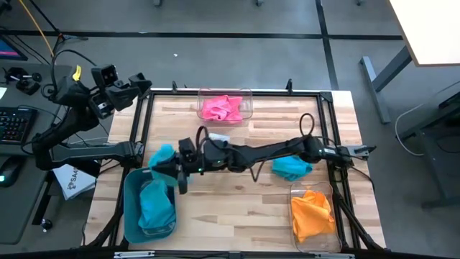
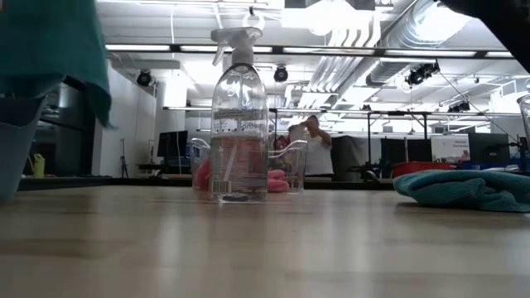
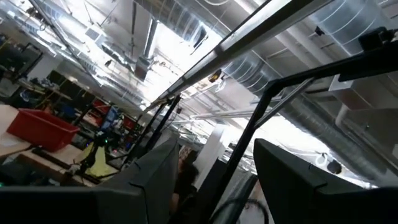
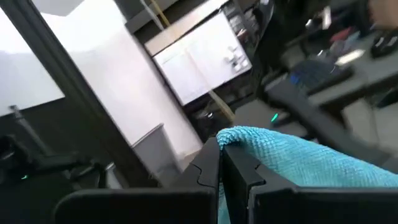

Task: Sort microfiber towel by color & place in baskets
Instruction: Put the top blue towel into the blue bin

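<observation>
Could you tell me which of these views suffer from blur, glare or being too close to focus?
High view: evenly lit and sharp. Low view: the spray bottle is backlit by bright ceiling lights, and the teal towel held near the lens is soft. Left wrist view: tilted up at glaring ceiling lights past the left gripper. Right wrist view: background smeared, while the right gripper and its towel are clearer.

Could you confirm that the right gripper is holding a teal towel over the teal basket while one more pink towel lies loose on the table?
Not quite: the loose towel on the table is teal, not pink, as the high view shows. The pink towel already sits in the clear basket at the far side. The rest holds: the right gripper is shut on a teal towel over the teal basket.
</observation>
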